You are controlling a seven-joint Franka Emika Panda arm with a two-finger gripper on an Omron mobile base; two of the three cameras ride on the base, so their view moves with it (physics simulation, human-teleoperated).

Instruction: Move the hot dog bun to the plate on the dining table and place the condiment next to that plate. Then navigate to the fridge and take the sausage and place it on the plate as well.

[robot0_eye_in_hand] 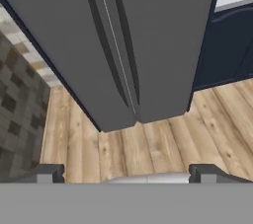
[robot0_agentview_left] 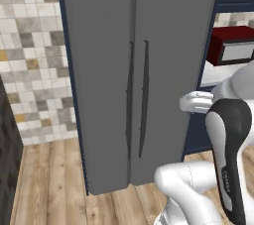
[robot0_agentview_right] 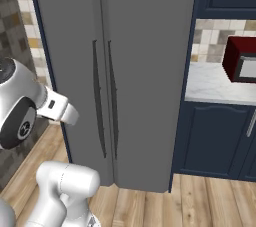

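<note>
Fridge (robot0_agentview_left: pixel 104 80) dead ahead of me, both doors closed, two dark vertical handles (robot0_agentview_left: pixel 137 97) side by side at the centre seam. So I judge I'm on the last leg: base is parked at the fridge, sausage fetch is the step in hand. Sausage itself I can't see; my guess is it sits behind those closed doors, but nothing here confirms that. No bun, condiment or plate in front of me either, so I can't vouch for that part. Pincer (robot0_eye_in_hand: pixel 126 172) is spread wide and carrying nothing; in the hand view its two fingertips (robot0_eye_in_hand: pixel 48 173) sit far apart at the bottom, aimed down at the wooden floor (robot0_eye_in_hand: pixel 148 149) just in front of the fridge base. Arm is folded up close to the base, well apart from the doors. To the right of the fridge: dark blue cabinets (robot0_agentview_right: pixel 215 136), a pale worktop (robot0_agentview_right: pixel 212 86) with a red microwave (robot0_agentview_right: pixel 242 61) on it. Tiled wall (robot0_agentview_left: pixel 34 45) on the left. Next move as I see it: raise and extend the arm, line the pincer up on one door handle, close on it and pull the door open. Handles are slim and sit close together, so alignment needs care to catch only one.
</note>
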